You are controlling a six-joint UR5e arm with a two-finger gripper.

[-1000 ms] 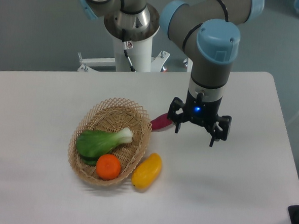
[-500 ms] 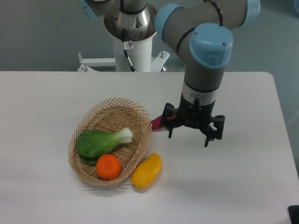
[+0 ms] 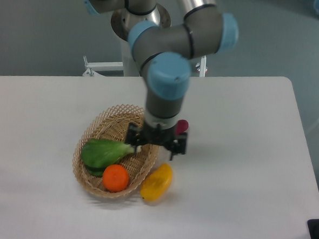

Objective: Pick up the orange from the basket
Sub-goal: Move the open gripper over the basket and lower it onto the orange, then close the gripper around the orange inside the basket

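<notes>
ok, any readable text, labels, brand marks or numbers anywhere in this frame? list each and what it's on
None can be read.
The gripper and the arm above it show no legible marking.
The orange, the basket, the green vegetable and the yellow fruit carry no label or sticker.
The table is plain white, with no print.

Woven wicker basket (image 3: pixel 102 126), smooth glossy orange (image 3: pixel 115 178)

One fixed camera, raised at the near side, looks down across the table (image 3: pixel 243 173); arm base (image 3: pixel 141 21) at far edge.
</notes>
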